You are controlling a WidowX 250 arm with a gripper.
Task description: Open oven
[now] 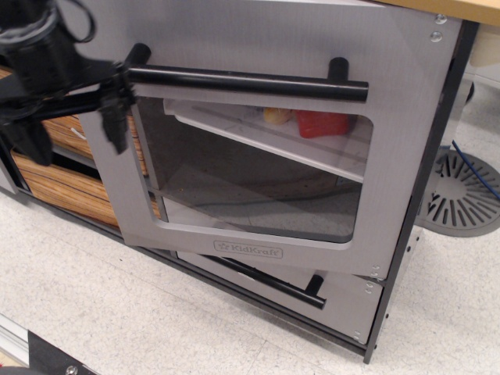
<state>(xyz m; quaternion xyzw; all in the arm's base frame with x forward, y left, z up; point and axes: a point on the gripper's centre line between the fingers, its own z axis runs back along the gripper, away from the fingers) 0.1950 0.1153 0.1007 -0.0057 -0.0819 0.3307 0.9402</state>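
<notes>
The oven (258, 47) fills the view: a grey brushed-metal door with a rounded clear window (258, 180), a long black bar handle (250, 80) and a "KidKraft" logo (248, 250). The door stands ajar, its left edge swung out from the cabinet and its right edge at the frame. My black gripper (76, 144) is at the far left, just past the handle's left end and off it. Its fingers (117, 125) are spread apart with nothing between them.
Through the window a white shelf holds a red item (322, 123) and a yellow one (275, 116). A shorter grey drawer (348, 301) with a black handle sits below. Brown wood-grain drawers (58, 187) are left of the oven. A grey slotted disc (461, 195) lies on the floor at right.
</notes>
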